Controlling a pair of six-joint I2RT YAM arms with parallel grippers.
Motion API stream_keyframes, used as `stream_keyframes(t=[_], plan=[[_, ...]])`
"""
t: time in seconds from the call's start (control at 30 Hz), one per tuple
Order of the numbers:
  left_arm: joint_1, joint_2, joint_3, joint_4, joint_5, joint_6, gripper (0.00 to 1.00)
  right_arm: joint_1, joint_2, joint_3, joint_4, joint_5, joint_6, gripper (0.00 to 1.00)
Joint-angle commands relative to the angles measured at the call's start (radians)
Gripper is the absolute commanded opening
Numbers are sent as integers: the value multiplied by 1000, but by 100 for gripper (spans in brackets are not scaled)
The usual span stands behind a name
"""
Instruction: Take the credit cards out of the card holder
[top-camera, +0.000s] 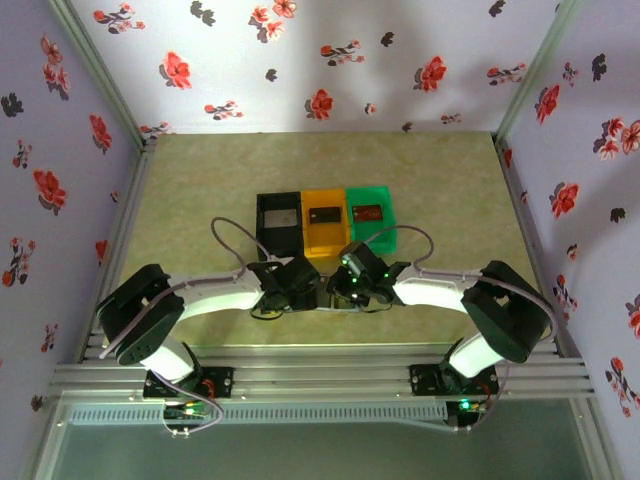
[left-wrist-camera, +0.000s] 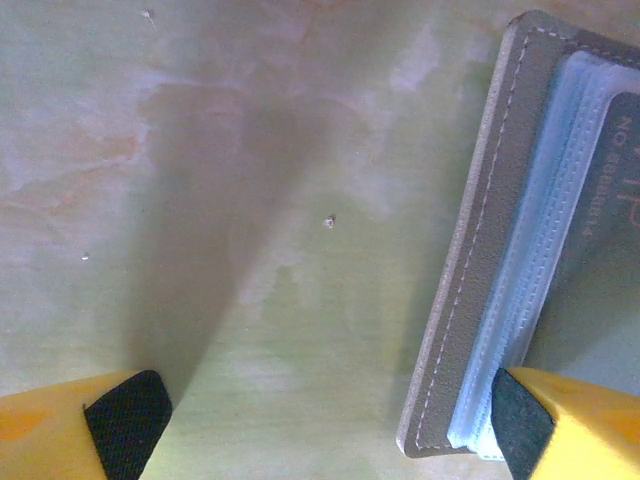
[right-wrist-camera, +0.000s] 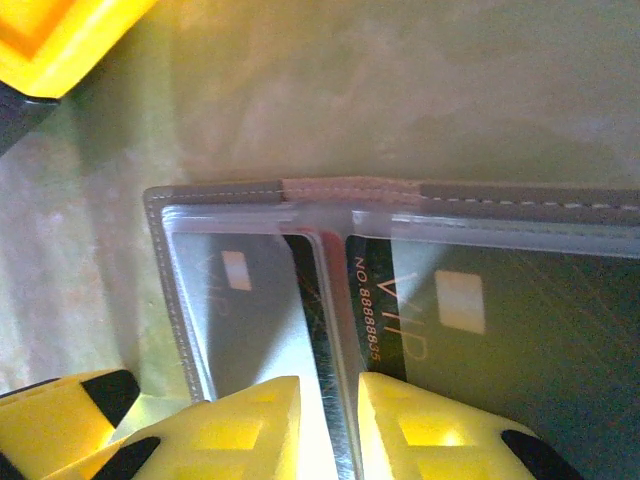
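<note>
Starting at the right hand (right-wrist-camera: 335, 440): squeezed nearly shut on a thin clear sleeve leaf of the card holder (right-wrist-camera: 480, 195), coming in from the 6 o'clock side of the wrist view. Can't tell whether a card edge sits inside that pinch too. Just past the fingertips: a grey card (right-wrist-camera: 240, 310) at 11 o'clock and a dark VIP card (right-wrist-camera: 520, 330) at 1 o'clock, both tucked in sleeves. Over to the left hand (left-wrist-camera: 320, 430): spread wide, gripping nothing, one pad (left-wrist-camera: 520, 425) at the holder's corner, bare desk (left-wrist-camera: 250, 200) under the rest.

Holder lying opened flat, long axis 9-to-3 from the right wrist, stitched edge up at 12. Print on the VIP card running 12 toward 6. From above, parked at 6 o'clock from the orange bin (top-camera: 322, 240), under both hands.

Handling guess: light, stiff, slick cards in floppy plastic, so expect the whole holder to lift along. Probably best to pin a panel with the left and tug a card by an edge poking out of its sleeve. One reddish card (top-camera: 367, 212) in the green bin (top-camera: 372, 236) already.
</note>
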Motion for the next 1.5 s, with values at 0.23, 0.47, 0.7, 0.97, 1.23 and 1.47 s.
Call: stream_keyframes(t=[0.23,0.47,0.7,0.97,1.23,1.47], plan=[[-37,135,-79,107,149,-54,90,-6,31,3,2,18,-29,21],[-46,159,-85,132,158,-59,90,-5,25,-18,91,-12,-34,18],[-57,183,-72,143,167,-59,90,-5,23,-32,124,-21,-42,15],[-62,193,-65,143,169,-56,91,-5,-17,-52,163,-26,-54,13],[-65,193,-59,141,170,-51,91,-6,-40,-54,175,-36,-73,14],[-65,194,-58,143,170,-49,91,-5,-57,-60,177,-30,-79,17]])
